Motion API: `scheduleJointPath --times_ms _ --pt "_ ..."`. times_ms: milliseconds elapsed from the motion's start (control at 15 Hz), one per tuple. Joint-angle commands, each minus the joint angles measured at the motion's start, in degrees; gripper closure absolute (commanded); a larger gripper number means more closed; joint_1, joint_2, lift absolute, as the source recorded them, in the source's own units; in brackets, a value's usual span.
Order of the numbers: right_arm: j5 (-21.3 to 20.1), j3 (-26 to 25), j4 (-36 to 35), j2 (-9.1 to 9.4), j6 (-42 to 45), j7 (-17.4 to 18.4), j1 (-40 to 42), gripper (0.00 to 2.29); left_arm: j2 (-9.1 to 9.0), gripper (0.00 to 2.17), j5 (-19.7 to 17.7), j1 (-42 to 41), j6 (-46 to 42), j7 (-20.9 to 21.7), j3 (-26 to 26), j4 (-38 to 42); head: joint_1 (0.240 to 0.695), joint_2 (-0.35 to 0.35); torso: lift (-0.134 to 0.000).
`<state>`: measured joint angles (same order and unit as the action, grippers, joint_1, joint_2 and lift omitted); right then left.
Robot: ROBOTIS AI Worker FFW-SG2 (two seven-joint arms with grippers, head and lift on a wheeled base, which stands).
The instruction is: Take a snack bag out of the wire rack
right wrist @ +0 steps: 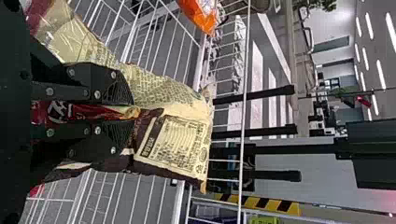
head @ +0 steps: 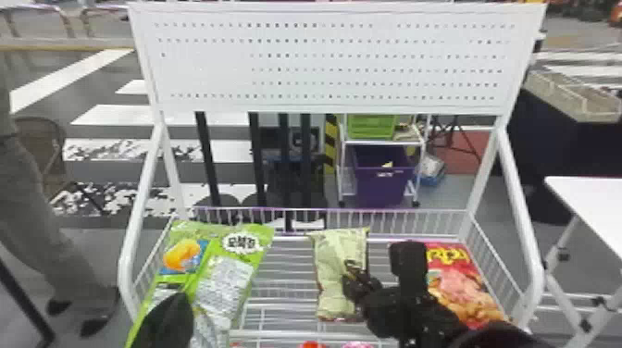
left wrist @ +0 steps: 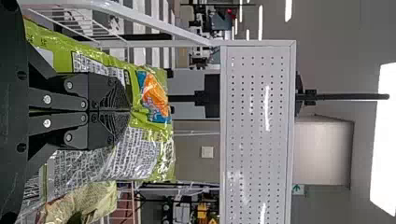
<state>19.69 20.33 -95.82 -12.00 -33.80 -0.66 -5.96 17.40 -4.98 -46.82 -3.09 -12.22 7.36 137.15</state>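
White metal makes up the wire rack [head: 533, 259], with a perforated panel [head: 333, 69] standing above its back. Between the two outer bags, a cream snack bag [head: 329, 273] shows in the rack's middle area. The right end effector [head: 355, 280] has that bag pinched, its wrapper gathered in a fold between the two black fingers; the wrist view shows a printed label on the part beyond them. I can't tell whether the bag rests on the wires or hangs clear of them.

On the rack's left side a green snack bag [head: 227, 277] leans back. The left end effector [head: 166, 319] is in front of it, fingertips pressed together; I can't tell whether they touch the wrapper. A red snack bag [head: 463, 282] is on the right side, just beside the right arm.

Behind the rack, a purple bin [head: 382, 180] sits below a green bin [head: 372, 126].
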Motion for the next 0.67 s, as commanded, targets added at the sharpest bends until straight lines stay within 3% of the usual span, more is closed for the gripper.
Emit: scheduleJointPath --times_ms 0,200,400,600 --pt "-0.26 -0.73 -5.08 -0.57 0.44 0.58 1.92 2.25 0.00 1.87 -0.03 0.24 0.07 0.00 0.11 -0.22 0.499 0.000 0.000" --pt "-0.35 -3.81 -14.39 -2.59 1.14 1.37 7.10 2.25 0.00 1.87 -0.03 0.24 0.07 -0.09 0.11 -0.22 0.499 0.000 0.000" --pt "-3.16 -10.93 -26.52 -4.88 3.43 2.16 18.00 2.25 0.18 1.87 -0.03 0.24 0.07 -0.09 0.11 -0.22 0.499 0.000 0.000" --pt "-2.90 -19.19 -34.96 -4.26 12.22 1.02 33.73 2.25 0.35 1.87 -0.38 0.68 0.07 -0.09 0.11 -0.30 0.499 0.000 0.000"
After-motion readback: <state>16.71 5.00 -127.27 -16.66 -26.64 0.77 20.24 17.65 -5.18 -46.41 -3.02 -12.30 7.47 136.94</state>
